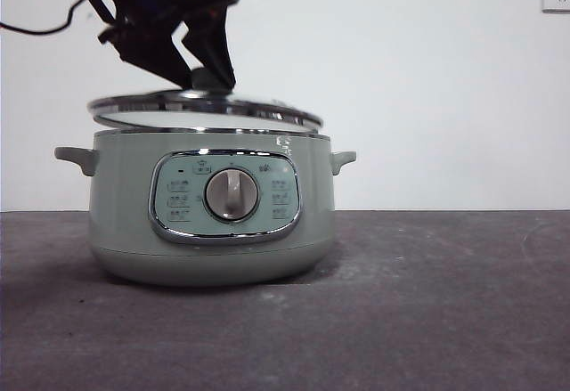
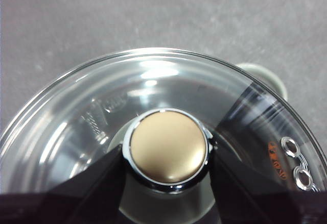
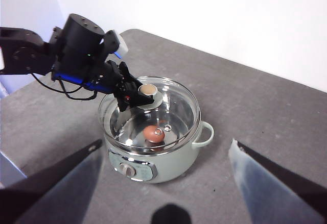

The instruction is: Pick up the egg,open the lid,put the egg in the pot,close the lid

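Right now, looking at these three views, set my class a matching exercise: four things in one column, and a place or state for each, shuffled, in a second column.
Things:
1. egg
2. lid
3. left gripper
4. right gripper

Places or states:
A. clamped on the lid's knob
B. open, held high above the table
C. inside the pot
D. tilted just above the pot's rim

Pairs: 1-C, 2-D, 3-A, 4-B

The left gripper [image 3: 137, 94] clamps the lid's [image 3: 173, 106] knob over the pot [image 3: 168, 165]. The egg [image 3: 154, 133] seems to lie inside, at six o'clock from the knob.
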Robot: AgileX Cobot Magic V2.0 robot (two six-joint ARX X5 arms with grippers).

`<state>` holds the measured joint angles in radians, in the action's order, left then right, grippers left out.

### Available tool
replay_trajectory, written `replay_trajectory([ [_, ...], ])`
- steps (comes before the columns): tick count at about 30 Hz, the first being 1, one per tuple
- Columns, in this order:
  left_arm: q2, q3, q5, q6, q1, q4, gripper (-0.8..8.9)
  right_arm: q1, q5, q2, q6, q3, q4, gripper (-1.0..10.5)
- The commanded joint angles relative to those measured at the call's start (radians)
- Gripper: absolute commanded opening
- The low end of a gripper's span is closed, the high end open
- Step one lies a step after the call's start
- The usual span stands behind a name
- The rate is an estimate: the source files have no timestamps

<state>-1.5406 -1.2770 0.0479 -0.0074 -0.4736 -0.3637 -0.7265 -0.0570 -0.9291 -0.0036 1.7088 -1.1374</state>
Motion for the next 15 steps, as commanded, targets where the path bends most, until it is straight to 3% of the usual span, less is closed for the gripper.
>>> replay_trajectory([
  [1, -0.006, -0.007, 0.006, 0.011, -0.007, 0.058, -0.08, -0.001, -0.005, 0.003, 0.012, -0.002, -0.007, 4.1],
  [15, -0.029, -0.007, -0.015, -0.011, -0.042, 0.010, -0.08, -0.001, -0.005, -0.005, 0.010, -0.002, -0.023, 4.1],
])
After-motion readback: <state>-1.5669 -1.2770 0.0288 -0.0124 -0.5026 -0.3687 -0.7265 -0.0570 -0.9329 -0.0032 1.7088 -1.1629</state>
